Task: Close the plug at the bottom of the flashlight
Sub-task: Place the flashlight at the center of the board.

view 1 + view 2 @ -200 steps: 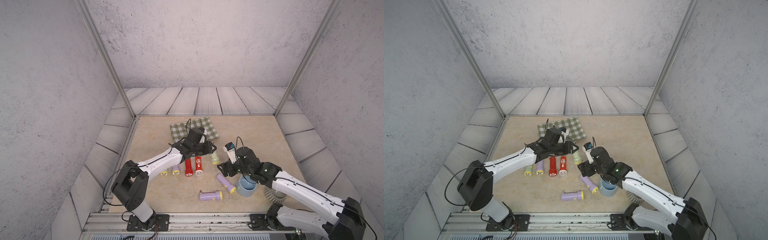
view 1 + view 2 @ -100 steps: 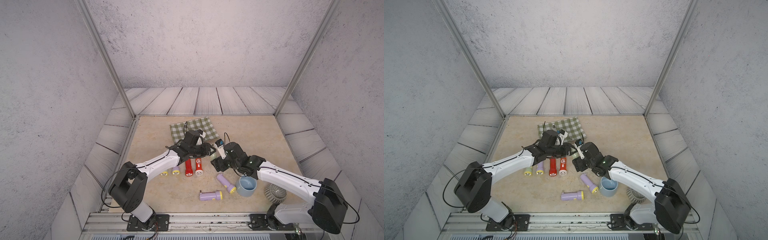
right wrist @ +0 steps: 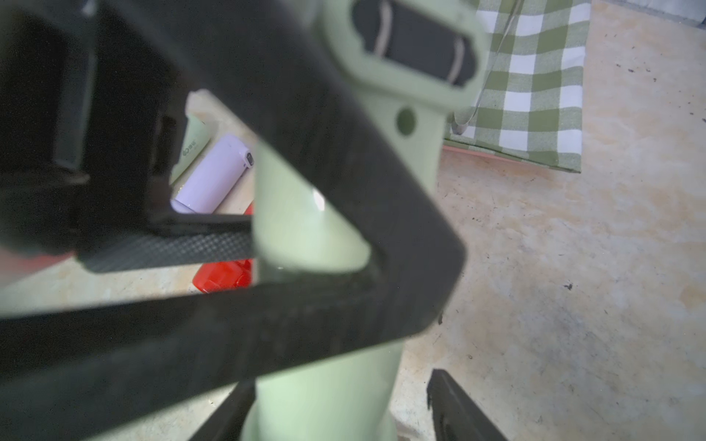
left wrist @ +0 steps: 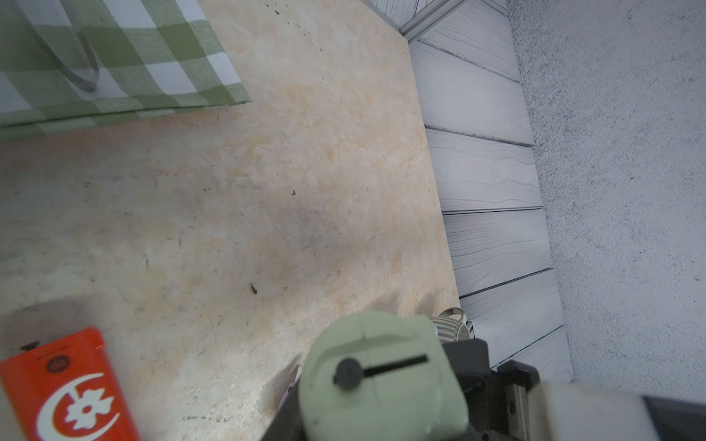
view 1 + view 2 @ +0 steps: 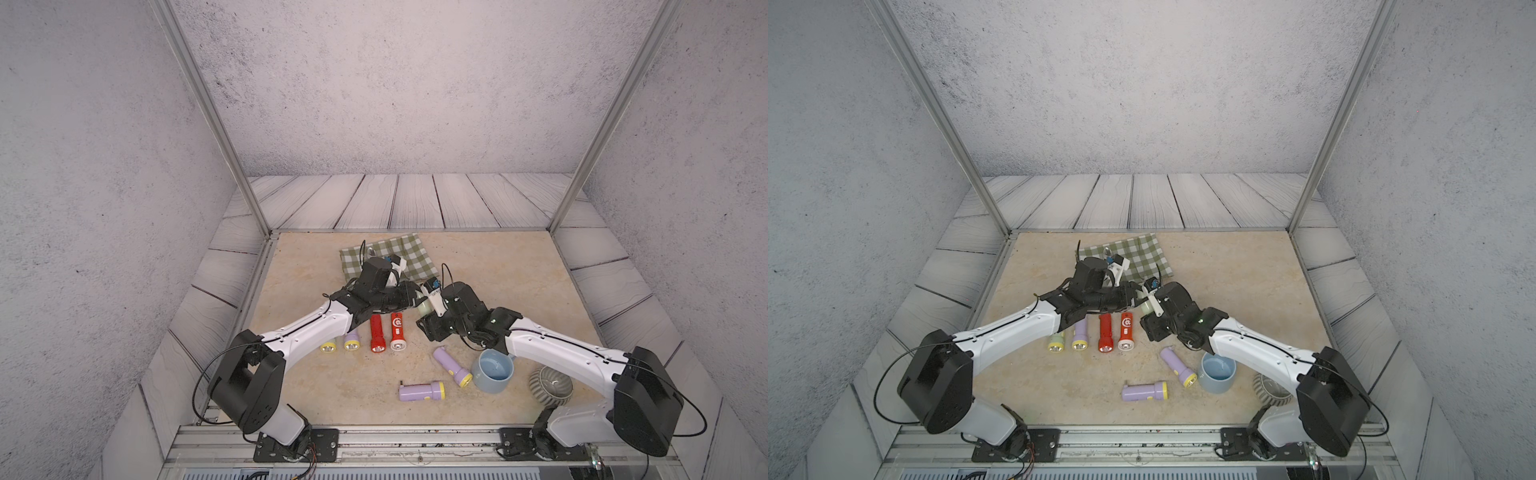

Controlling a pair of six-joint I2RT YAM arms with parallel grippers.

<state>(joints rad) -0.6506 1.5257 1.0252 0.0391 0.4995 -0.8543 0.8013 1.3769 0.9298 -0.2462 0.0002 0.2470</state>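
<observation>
A pale green flashlight (image 5: 424, 306) (image 5: 1145, 307) hangs above the table's middle with my left gripper (image 5: 409, 298) shut on its body. In the left wrist view its bottom end (image 4: 382, 378) faces the camera. A black stud and a dark slot (image 4: 349, 374) show there; whether the plug lies flush I cannot tell. My right gripper (image 5: 427, 321) (image 3: 340, 382) is open around the flashlight's wider end (image 3: 324, 404). One finger (image 3: 233, 412) is against it, and the other finger (image 3: 458, 412) stands off with a gap.
Two red flashlights (image 5: 386, 332) and two pale ones (image 5: 340, 344) lie in a row under the left arm. Two purple flashlights (image 5: 451, 365) (image 5: 422, 390) lie nearer the front. A blue mug (image 5: 492, 370), a grey ribbed cup (image 5: 550, 384) and a green checked cloth (image 5: 399, 253) are also there.
The right arm has swung in from the right to the flashlight in the left gripper, and its jaws have narrowed around it. The left gripper has barely moved.
</observation>
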